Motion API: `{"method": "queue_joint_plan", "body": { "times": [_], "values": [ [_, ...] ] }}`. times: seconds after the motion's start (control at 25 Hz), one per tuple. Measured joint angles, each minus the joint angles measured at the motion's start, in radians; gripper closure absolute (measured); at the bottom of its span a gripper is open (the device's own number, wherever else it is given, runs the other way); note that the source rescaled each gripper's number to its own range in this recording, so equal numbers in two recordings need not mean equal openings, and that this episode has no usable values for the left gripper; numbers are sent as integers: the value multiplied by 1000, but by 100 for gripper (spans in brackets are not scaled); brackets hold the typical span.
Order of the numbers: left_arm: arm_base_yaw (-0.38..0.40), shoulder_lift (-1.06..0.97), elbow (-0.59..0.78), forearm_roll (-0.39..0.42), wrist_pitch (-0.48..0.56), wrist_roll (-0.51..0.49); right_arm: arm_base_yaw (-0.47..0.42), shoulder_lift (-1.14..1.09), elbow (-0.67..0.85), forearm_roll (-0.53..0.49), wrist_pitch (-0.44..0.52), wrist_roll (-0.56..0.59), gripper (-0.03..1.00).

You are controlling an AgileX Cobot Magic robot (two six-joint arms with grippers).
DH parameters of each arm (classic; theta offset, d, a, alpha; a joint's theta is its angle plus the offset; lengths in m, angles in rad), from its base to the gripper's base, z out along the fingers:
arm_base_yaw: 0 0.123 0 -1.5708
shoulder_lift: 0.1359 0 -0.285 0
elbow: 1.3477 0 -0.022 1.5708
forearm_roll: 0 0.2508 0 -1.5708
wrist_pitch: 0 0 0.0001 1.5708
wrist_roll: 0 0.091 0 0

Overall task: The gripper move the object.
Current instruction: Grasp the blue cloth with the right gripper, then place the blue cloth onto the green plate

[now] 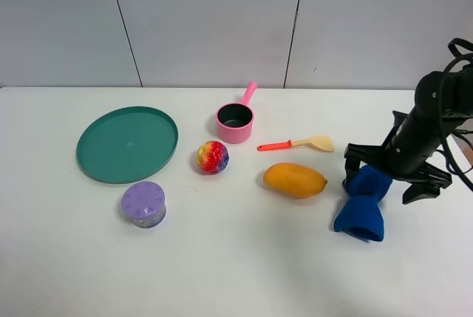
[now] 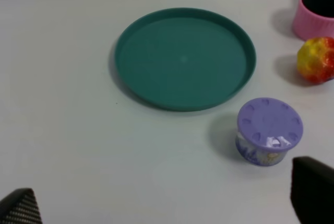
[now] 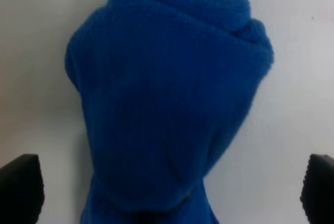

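The blue cloth (image 1: 360,206) (image 3: 167,104) lies on the white table (image 1: 244,273), over on the right. The right claw (image 1: 384,180) (image 3: 167,192) sits around its top half, fingers wide apart, not squeezing. An orange mango (image 1: 295,179) is just beside it. The pink pot (image 1: 235,123) looks dark inside. The jar (image 1: 143,204) has its purple lid on, next to the green plate (image 1: 127,144). The left claw (image 2: 167,200) is wide apart too.

You have a plain white table (image 1: 236,273) across the scene, evenly lit. Behind its far edge stands a pale grey panelled wall (image 1: 207,21), split by two thin dark seams (image 1: 124,24).
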Motion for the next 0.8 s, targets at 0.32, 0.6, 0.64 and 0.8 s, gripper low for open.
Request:
{"method": "queue_joint_plan", "body": {
  "times": [0.32,0.6,0.64,0.8],
  "values": [
    [0,0,0,0,0,0,0,98,-1,-1,-45,-25,-3],
    [0,0,0,0,0,0,0,121,-1,0,-55,-26,70],
    [0,0,0,0,0,0,1,121,-1,0,-52,-27,91],
    [0,0,0,0,0,0,3,109,-3,-1,-18,-70,96]
  ]
}}
